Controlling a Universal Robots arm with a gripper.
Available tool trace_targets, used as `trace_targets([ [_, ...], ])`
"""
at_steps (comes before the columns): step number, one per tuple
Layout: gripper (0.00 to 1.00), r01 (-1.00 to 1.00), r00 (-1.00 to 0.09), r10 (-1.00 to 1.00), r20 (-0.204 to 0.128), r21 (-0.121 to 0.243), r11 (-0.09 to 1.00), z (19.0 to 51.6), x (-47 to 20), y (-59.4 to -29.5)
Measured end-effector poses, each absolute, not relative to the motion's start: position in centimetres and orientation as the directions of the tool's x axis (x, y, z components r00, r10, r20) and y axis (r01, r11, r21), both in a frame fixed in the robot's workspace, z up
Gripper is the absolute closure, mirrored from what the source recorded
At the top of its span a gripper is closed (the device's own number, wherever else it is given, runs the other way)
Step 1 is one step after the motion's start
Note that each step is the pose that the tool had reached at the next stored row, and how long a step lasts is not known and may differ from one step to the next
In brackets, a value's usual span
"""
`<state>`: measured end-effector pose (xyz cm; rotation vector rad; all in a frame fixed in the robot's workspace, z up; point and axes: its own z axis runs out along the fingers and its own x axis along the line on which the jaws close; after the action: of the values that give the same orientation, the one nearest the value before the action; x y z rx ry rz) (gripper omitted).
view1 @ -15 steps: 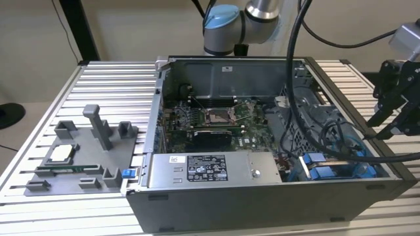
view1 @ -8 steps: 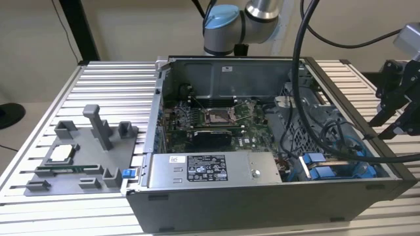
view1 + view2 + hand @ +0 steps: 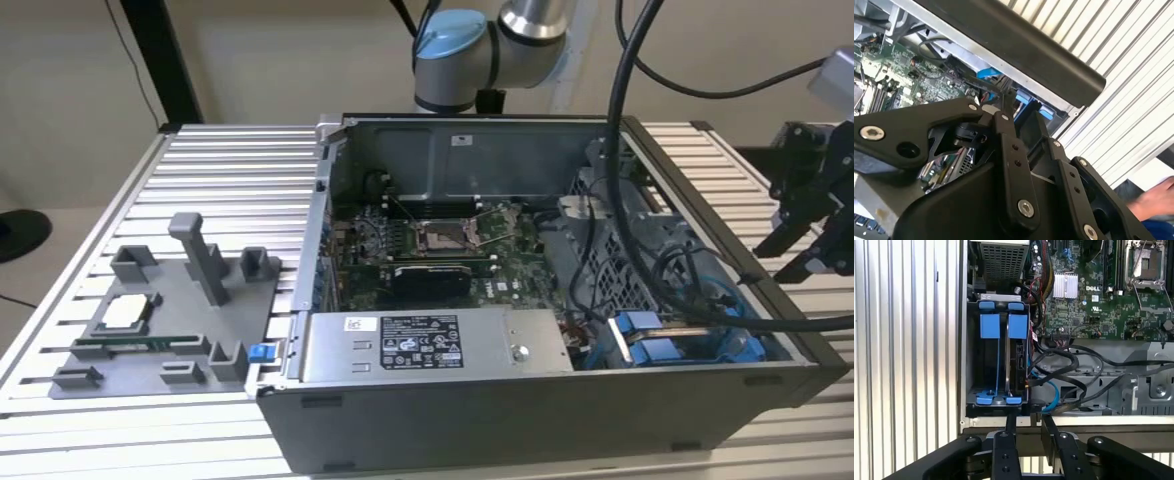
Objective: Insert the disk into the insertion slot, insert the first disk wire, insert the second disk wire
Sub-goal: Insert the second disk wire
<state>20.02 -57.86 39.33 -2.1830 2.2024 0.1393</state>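
Observation:
The insertion slot (image 3: 998,360) is a grey bay with blue clips at the corner of the open computer case (image 3: 674,345). In its compartment nearer the motherboard, the disk (image 3: 1018,362) stands on edge under a blue carrier tab, its connector side showing. Black wires (image 3: 1066,360) and a light blue wire (image 3: 1052,390) loop beside the bay; I cannot tell whether any is plugged into the disk. My gripper (image 3: 1029,421) hangs just outside the case wall by the bay, at the exterior view's right (image 3: 807,235). It is open with nothing between its fingers (image 3: 1004,125).
A grey power supply box (image 3: 420,345) with a sticker sits beside the bay. The motherboard (image 3: 441,250) covers part of the case floor. A grey fixture (image 3: 160,320) with parts stands on the slatted table at the exterior view's left. A person's hand (image 3: 1154,200) is near the table edge.

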Motion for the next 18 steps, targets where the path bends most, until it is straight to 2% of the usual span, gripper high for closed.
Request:
trace_targets([
  [6,0.00,-0.999,-0.012,-0.996,-0.090,0.051,0.007,39.3,21.6,-57.9],
  [10,0.00,-0.994,-0.017,-0.996,-0.089,0.112,0.007,39.3,21.9,-57.9],
  [11,0.00,-0.993,-0.018,-0.996,-0.089,0.118,0.007,39.2,22.0,-57.9],
  [18,0.00,-0.991,-0.019,-0.996,-0.092,0.132,0.007,38.4,22.2,-57.9],
])
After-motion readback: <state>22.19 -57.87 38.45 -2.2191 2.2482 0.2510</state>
